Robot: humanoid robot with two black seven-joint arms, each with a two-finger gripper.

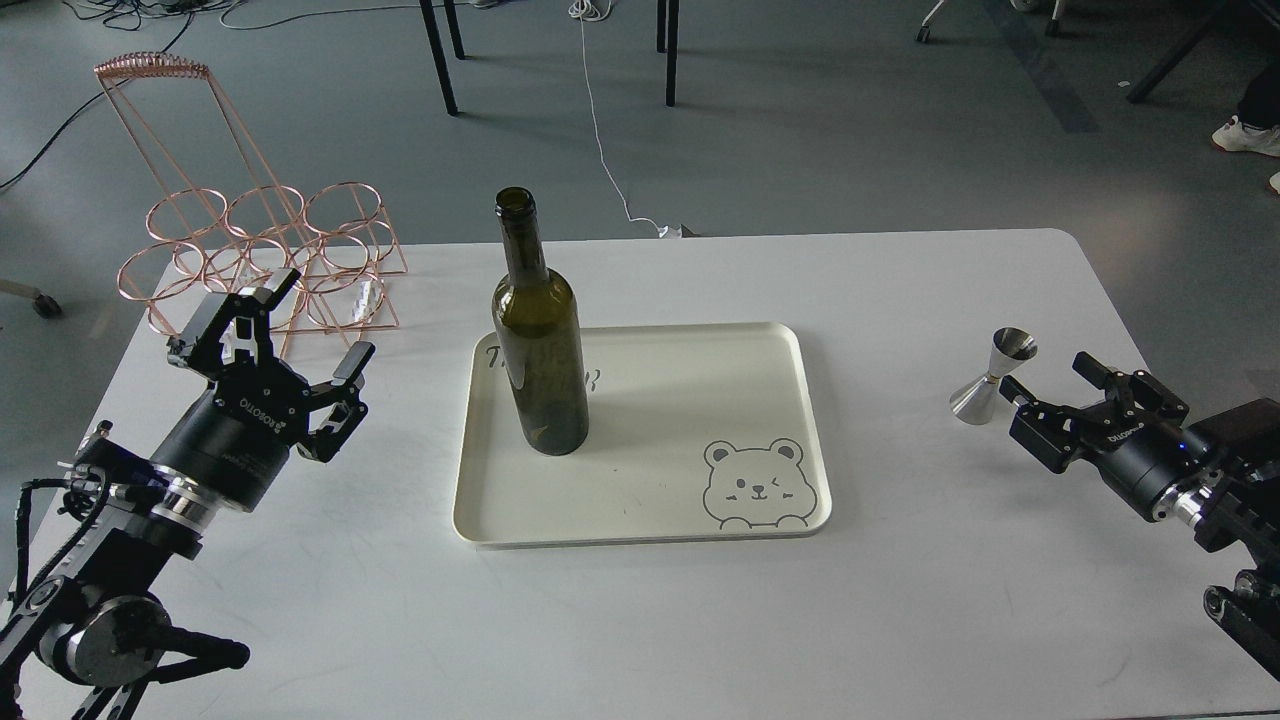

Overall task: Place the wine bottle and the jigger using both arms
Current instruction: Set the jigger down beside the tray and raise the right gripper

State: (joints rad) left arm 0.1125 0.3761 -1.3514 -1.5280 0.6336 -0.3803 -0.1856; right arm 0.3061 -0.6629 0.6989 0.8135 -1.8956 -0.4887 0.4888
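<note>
Standing on tray [800, 420], wine bottle [538, 340]; wire rack [262, 250] behind left gripper [318, 330].

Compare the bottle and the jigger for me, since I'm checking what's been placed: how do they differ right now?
The bottle stands on the cream tray; the jigger stands on the bare table, off the tray's right side. The bottle is dark green glass; the jigger is shiny silver metal. The bottle is far taller, with a long neck; the jigger is a short hourglass. Both are upright, and no claw touches either.
</note>
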